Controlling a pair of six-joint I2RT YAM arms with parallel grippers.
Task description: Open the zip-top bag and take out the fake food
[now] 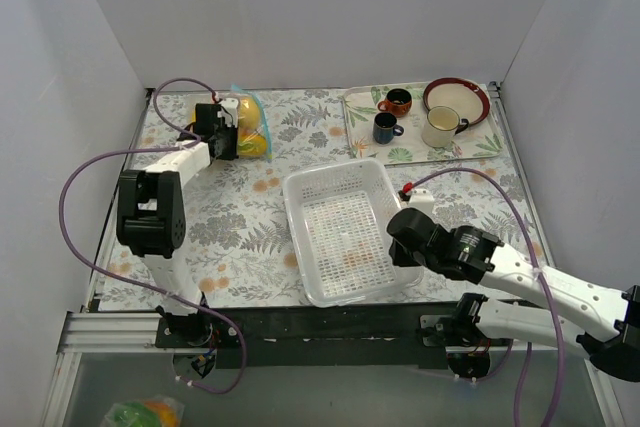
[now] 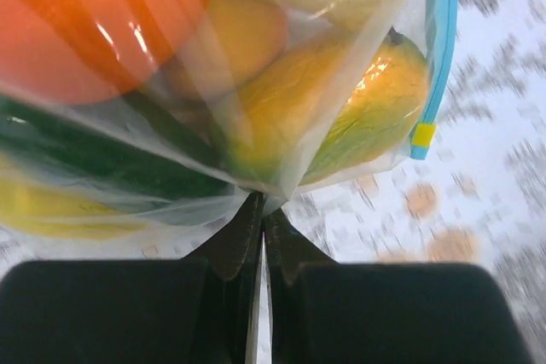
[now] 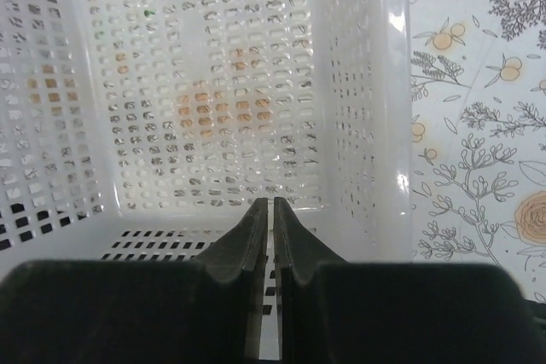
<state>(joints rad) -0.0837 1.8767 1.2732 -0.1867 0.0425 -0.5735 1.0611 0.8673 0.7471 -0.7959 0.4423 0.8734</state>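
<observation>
Left pincer (image 2: 262, 204) is clamped on a thin fold of clear crinkly zip-top bag (image 2: 256, 117); the glossy plastic fake food (image 2: 102, 23) could tug it loose.

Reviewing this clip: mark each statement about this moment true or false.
1. The left gripper is shut on the zip-top bag. True.
2. The white basket already holds some fake food. False: the basket is empty, and the fruit and vegetables are all inside the bag.
3. The bag lies at the far left of the table, apart from the basket. True.
4. The right gripper is wide open above the mugs. False: its fingers are together, and it is at the basket's edge.
</observation>
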